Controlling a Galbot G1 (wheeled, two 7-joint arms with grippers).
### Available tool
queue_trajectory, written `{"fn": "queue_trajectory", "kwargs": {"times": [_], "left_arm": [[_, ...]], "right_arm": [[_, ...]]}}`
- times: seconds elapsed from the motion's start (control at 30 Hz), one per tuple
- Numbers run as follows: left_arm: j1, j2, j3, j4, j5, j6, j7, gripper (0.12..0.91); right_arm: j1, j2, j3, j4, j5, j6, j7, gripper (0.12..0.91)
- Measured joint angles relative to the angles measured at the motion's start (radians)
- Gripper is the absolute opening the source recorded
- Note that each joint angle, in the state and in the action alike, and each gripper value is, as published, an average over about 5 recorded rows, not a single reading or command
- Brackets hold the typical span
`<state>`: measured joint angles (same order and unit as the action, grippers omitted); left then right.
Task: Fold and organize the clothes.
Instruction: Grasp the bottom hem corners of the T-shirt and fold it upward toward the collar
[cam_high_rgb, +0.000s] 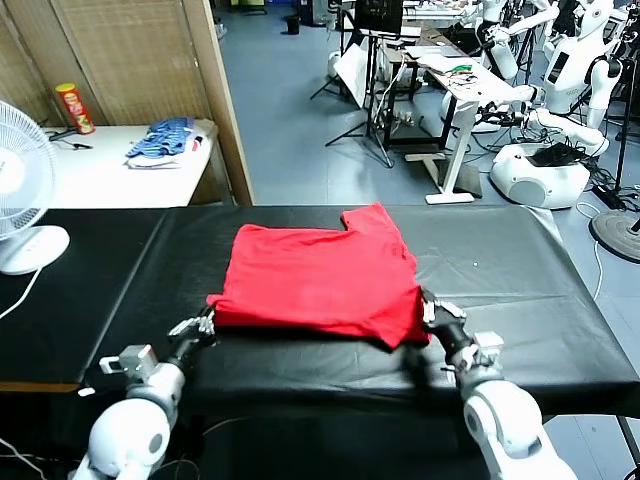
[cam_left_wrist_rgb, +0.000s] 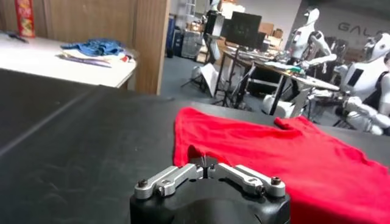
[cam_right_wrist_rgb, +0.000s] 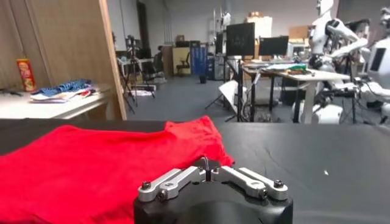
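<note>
Jaws together on both grippers, left (cam_high_rgb: 207, 323) and right (cam_high_rgb: 428, 306), at the near hem corners of your red T-shirt (cam_high_rgb: 320, 278), partly folded mid-table (cam_high_rgb: 520, 265): soft, light, limp; pinch corners.

T-shirt (cam_high_rgb: 320, 280) flat on the near table (cam_high_rgb: 520, 270), about midway across. Left gripper (cam_high_rgb: 203, 324) at the shirt's near left corner, right gripper (cam_high_rgb: 430, 308) at its near right corner. Fan (cam_high_rgb: 22, 190) on the table's far left end. Behind that, a second table (cam_high_rgb: 110, 180) carrying a pile of clothes (cam_high_rgb: 162, 140), with a can (cam_high_rgb: 74, 108) left of the pile. Further back on the right, desks (cam_high_rgb: 465, 80) and other robots (cam_high_rgb: 560, 110).
</note>
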<state>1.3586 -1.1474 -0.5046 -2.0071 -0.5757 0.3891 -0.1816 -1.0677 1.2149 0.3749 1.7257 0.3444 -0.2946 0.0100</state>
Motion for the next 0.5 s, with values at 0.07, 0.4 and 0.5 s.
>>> {"fn": "queue_trajectory", "kwargs": {"times": [0.07,0.4,0.5], "left_arm": [[-0.016,0.006,0.008,0.021,0.011,0.001,0.0,0.126],[-0.077,0.021,0.04,0.097,0.024,0.015,0.0,0.126],[-0.089,0.019,0.046,0.106,0.023,0.022,0.0,0.16]], "right_arm": [[0.04,0.003,-0.021,-0.047,-0.003,0.009,-0.007,0.122],[0.136,-0.009,-0.069,-0.151,0.009,-0.018,-0.065,0.161],[0.114,-0.029,-0.059,-0.117,0.026,-0.055,-0.073,0.296]]}}
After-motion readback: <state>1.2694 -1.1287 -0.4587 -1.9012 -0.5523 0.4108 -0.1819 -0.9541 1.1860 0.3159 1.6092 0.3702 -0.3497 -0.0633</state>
